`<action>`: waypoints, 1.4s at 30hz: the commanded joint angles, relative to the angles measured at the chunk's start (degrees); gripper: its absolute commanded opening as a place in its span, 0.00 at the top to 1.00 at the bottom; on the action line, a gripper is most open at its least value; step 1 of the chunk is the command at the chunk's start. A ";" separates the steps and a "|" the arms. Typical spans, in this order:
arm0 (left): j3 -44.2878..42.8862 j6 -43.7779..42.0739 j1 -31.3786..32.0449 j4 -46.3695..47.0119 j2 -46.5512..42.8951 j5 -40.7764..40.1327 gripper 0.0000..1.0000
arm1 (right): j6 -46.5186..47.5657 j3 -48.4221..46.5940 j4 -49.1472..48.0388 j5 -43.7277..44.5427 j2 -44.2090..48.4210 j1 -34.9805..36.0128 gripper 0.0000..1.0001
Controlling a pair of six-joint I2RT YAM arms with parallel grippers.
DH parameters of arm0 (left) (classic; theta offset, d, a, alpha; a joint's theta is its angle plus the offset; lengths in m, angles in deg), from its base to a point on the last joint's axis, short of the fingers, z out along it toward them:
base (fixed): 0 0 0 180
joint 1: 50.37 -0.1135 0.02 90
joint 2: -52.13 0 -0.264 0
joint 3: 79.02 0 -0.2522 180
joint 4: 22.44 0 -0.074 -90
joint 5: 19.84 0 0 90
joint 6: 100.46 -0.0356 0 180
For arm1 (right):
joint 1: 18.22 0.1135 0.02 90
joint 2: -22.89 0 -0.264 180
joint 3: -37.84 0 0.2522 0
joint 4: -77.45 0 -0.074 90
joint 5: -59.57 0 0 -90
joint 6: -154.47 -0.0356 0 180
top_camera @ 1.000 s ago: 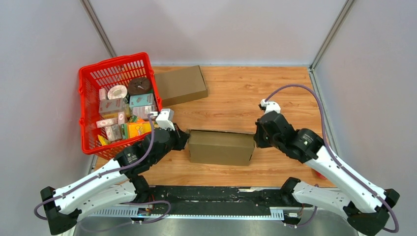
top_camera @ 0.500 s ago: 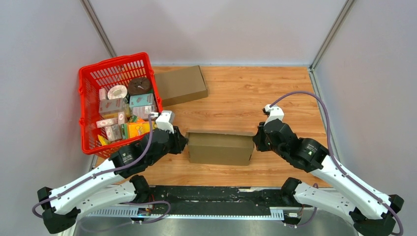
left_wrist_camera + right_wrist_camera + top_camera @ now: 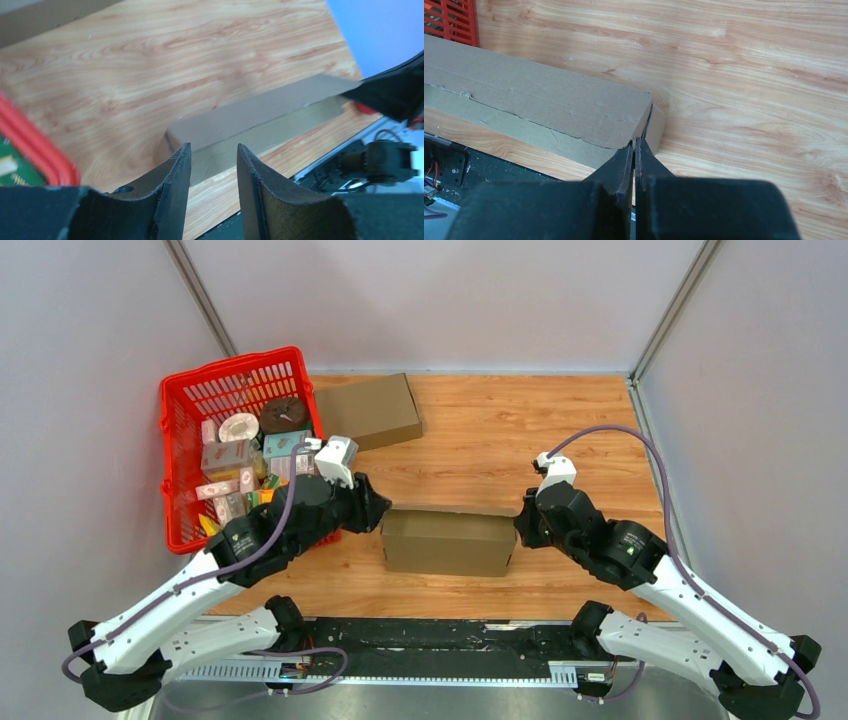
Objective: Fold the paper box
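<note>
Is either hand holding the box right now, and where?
Left hand is open, holding nothing. Right hand is shut at the top corner of the box's right end; whether it pinches cardboard cannot be told.

Labels in red basket [image 3: 215, 390] too small to read; its rim blurred, cropped in L wrist cam. R wrist cam crops paper box [image 3: 539, 100].

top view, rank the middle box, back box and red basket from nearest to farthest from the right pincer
1. middle box, in the centre, its right end at the right pincer
2. back box, far side, left of centre
3. red basket, far left
</note>
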 commanded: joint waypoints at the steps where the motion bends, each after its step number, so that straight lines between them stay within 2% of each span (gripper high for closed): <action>1: -6.66 -3.43 -2.11 3.88 6.95 8.94 0.54 | 0.66 0.49 1.49 -1.33 0.14 0.25 0.97; 6: -5.71 -3.08 -2.91 9.68 12.23 14.74 0.59 | 0.39 2.25 0.35 -1.60 0.58 0.25 0.96; 13: 1.58 -0.72 -3.00 12.94 11.80 15.54 0.73 | -0.39 1.90 1.40 -2.74 1.63 0.25 0.90; 15: 3.69 -0.19 -3.00 13.38 10.67 15.54 0.73 | -1.53 1.38 2.98 -4.31 1.72 0.25 0.84; 18: 6.33 1.13 -3.00 14.17 9.43 15.72 0.74 | -2.59 -0.91 4.56 -8.26 2.16 0.08 0.64; 22: 8.36 2.10 -3.00 14.43 8.55 15.19 0.75 | -4.70 -6.96 8.60 -13.46 3.22 -1.76 0.57; 26: 9.50 2.63 -3.00 15.14 8.46 15.54 0.75 | -3.04 -15.84 14.05 -18.12 -1.33 -5.54 0.54; 29: 9.76 2.72 -3.00 15.22 8.46 15.63 0.76 | -1.46 -19.81 11.18 -23.21 -4.15 -9.14 0.56; 31: 10.11 2.89 -2.91 15.40 8.29 15.45 0.76 | -0.49 -18.59 6.01 -29.52 -5.39 -13.27 0.64; 32: 10.20 2.98 -3.00 15.49 8.20 15.28 0.76 | -0.31 -17.19 3.37 -31.90 -5.74 -14.76 0.71; 33: 10.38 3.07 -3.00 15.66 7.94 15.28 0.76 | -0.14 -13.87 0.64 -35.75 -5.40 -17.21 0.88; 35: 10.99 3.07 -3.00 15.75 7.58 15.11 0.76 | -0.13 -10.51 -5.33 -37.45 -4.78 -18.90 0.98; 38: 11.61 2.98 -3.00 15.49 6.79 14.32 0.76 | 0.31 -3.74 -9.56 -35.97 -1.80 -20.05 1.00; 40: 12.48 2.89 -2.91 15.66 6.18 14.14 0.76 | -1.35 3.70 -11.94 -36.58 1.44 -20.31 1.00; 42: 12.93 3.16 -3.00 16.19 6.09 14.14 0.76 | -3.11 7.08 -14.59 -38.33 3.30 -20.57 1.00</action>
